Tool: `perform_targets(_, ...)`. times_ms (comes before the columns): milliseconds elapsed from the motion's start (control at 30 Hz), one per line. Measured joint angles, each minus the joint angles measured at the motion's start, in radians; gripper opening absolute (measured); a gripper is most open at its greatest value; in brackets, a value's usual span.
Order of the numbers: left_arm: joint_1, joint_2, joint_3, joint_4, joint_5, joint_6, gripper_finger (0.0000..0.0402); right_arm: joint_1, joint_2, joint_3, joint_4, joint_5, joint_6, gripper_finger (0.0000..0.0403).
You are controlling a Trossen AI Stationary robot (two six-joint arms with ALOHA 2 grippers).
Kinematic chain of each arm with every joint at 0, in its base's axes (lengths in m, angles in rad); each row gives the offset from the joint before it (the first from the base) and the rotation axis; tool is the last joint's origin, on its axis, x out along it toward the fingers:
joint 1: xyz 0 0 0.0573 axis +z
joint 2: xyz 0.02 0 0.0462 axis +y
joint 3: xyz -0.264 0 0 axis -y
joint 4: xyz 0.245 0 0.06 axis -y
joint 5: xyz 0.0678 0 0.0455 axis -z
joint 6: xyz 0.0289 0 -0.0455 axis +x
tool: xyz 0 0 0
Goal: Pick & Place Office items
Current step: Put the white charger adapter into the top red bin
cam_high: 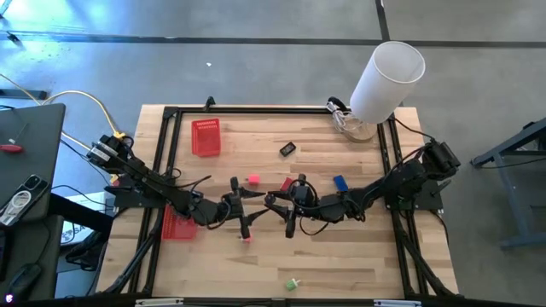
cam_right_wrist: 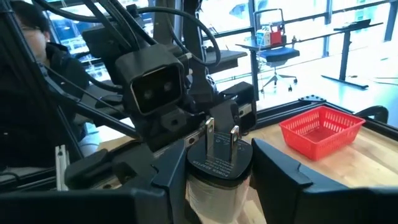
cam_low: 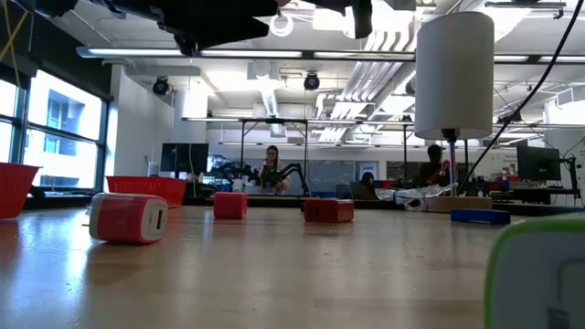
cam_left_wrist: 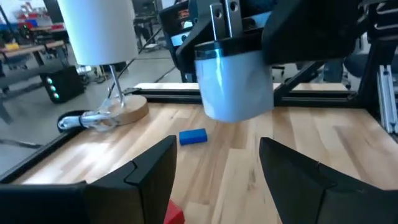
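On the wooden table (cam_high: 358, 256) loose office items (cam_high: 339, 182) lie scattered — the right gripper (cam_right_wrist: 217, 180) clamps a plug adapter (cam_right_wrist: 219, 158); the left gripper (cam_left_wrist: 217, 180) gapes empty — most sorting likely remains.

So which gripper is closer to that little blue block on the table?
The right one. The blue block lies just beyond the right arm's forearm, a short way from the right gripper. The left gripper sits farther off, past the right gripper toward the table's middle.

the green item (cam_low: 539, 274) is blurred and cut off by the low view's edge.
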Motion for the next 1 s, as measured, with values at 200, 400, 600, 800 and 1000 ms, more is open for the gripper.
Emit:
perform_targets(200, 0.022, 0.000, 0.000, 0.000, 0.099, -0.070, 0.0222, -0.019, 0.000, 0.000, -0.001, -0.042, 0.000, 0.0137)
perform_targets(400, 0.058, 0.000, 0.000, 0.003, 0.171, -0.142, 0.0222, -0.020, 0.000, 0.000, -0.009, -0.052, 0.001, 0.0137)
perform_targets(600, 0.099, 0.000, 0.000, 0.007, 0.275, -0.188, 0.0222, -0.019, 0.000, 0.000, -0.022, -0.084, 0.021, 0.0137)
perform_targets(800, 0.139, 0.000, 0.000, 0.026, 0.454, -0.220, 0.0222, -0.019, 0.000, 0.000, -0.041, -0.104, 0.027, 0.0137)
perform_targets(1000, 0.171, 0.000, 0.000, 0.037, 0.494, -0.242, 0.0222, -0.019, 0.000, 0.000, -0.060, -0.110, 0.039, 0.0137)
